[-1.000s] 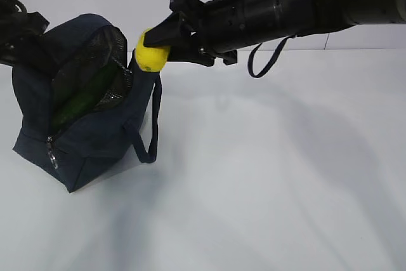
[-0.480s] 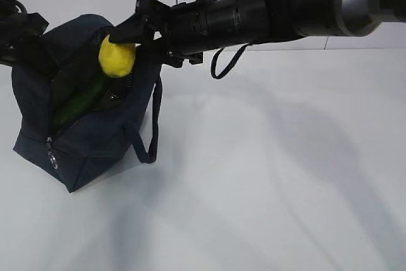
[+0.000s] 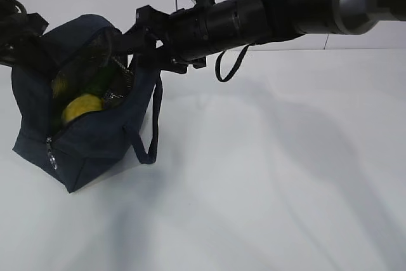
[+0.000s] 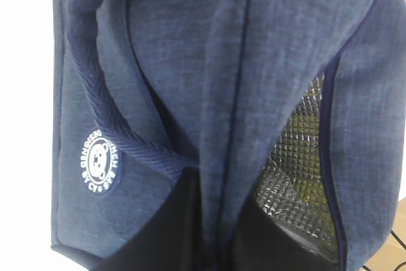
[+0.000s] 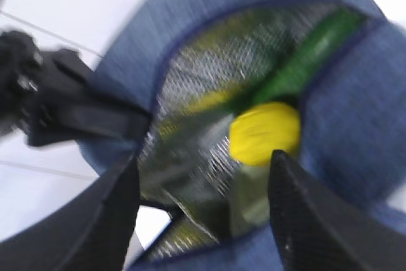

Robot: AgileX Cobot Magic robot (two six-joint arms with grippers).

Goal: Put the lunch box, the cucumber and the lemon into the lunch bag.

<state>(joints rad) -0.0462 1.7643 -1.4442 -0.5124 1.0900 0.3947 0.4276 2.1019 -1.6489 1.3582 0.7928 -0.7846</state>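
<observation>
The navy lunch bag (image 3: 95, 138) stands open at the left. The yellow lemon (image 3: 81, 107) lies inside it next to the green cucumber (image 3: 98, 88). My right gripper (image 3: 120, 39) hovers over the opening, open and empty. In the right wrist view its jaws (image 5: 203, 169) stand wide apart above the lemon (image 5: 264, 132) and the cucumber (image 5: 307, 55). My left gripper (image 4: 216, 211) is shut on a fold of the lunch bag (image 4: 190, 61) and holds its rim up. It also shows in the right wrist view (image 5: 70, 112). I cannot make out the lunch box.
The bag's strap handle (image 3: 152, 125) hangs down its right side, and a zipper pull (image 3: 51, 157) hangs at its front corner. A black cable loop (image 3: 231, 65) dangles under the right arm. The white table (image 3: 273, 176) stretches to the right.
My right gripper carried the lemon leftward over the bag's opening and opened. The lemon dropped out of it and now lies inside the bag. The left gripper has not moved.
</observation>
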